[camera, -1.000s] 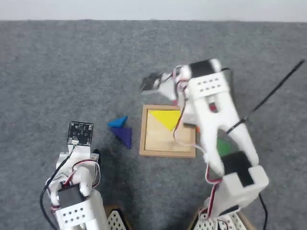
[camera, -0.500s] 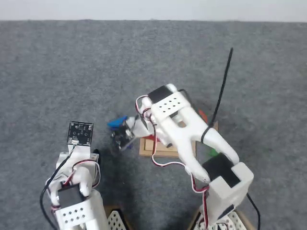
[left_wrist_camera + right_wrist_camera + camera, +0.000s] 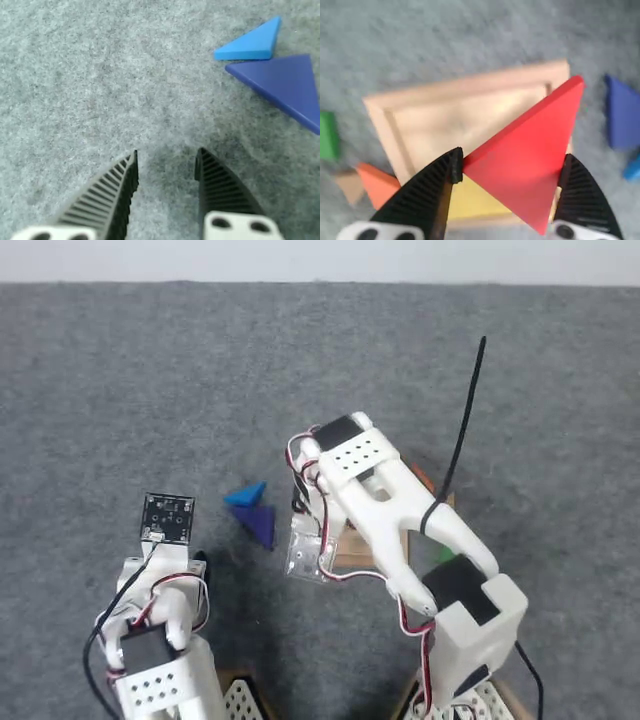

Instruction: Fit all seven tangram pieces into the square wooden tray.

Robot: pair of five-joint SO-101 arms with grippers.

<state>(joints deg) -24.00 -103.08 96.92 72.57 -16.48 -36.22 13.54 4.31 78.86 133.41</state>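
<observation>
My right gripper [image 3: 512,155] is shut on a red triangle [image 3: 530,165] and holds it above the square wooden tray [image 3: 470,90]. A yellow triangle [image 3: 475,202] lies inside the tray. In the high view the right arm covers most of the tray [image 3: 350,552], and its gripper [image 3: 303,558] hangs by the tray's left front corner. A light blue triangle [image 3: 246,495] and a dark blue triangle [image 3: 258,524] lie on the carpet left of the tray. My left gripper [image 3: 167,152] stands open over bare carpet, short of the dark blue triangle [image 3: 285,82] and the light blue triangle [image 3: 250,42].
An orange piece [image 3: 377,182], a tan piece [image 3: 350,185] and a green piece [image 3: 327,135] lie on the carpet beside the tray. In the high view the green piece [image 3: 440,555] shows in the gap between the right arm's links and the orange piece [image 3: 425,480] peeks out right of the arm. Grey carpet stretches behind.
The right arm swung from behind the tray toward the blue pieces, then drew back to the tray's left front corner. The left arm has not moved.
</observation>
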